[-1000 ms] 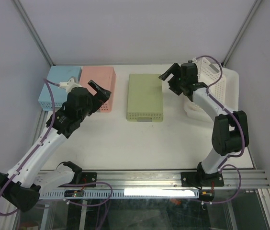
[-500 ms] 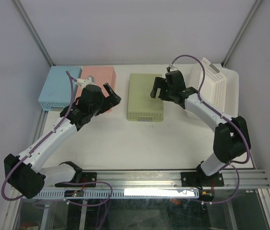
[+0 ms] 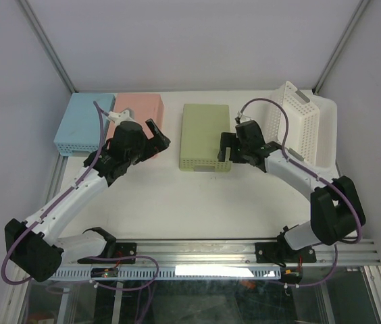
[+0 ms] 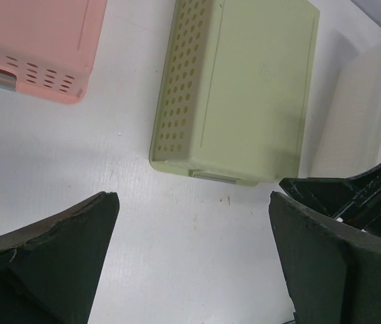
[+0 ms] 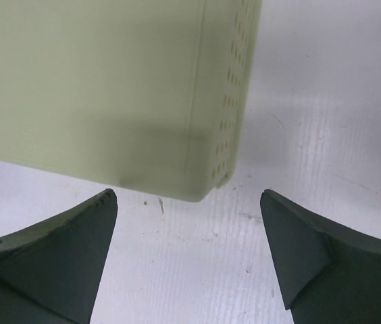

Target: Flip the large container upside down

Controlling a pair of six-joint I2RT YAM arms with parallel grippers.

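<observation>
Right claw, wide open and empty, hovers over corner of green container; large white container, on edge to my claw's right, may fall back if bumped.

We record three bins lying bottom-up in a row along the far side of the white table: a blue bin at the left, a pink bin close against its right side, and a green bin well apart from the pink one, near the middle. We note rows of small holes in the walls of the pink and green bins, and a grey tab on the near end of each. A metal rail runs along the table's near edge.
</observation>
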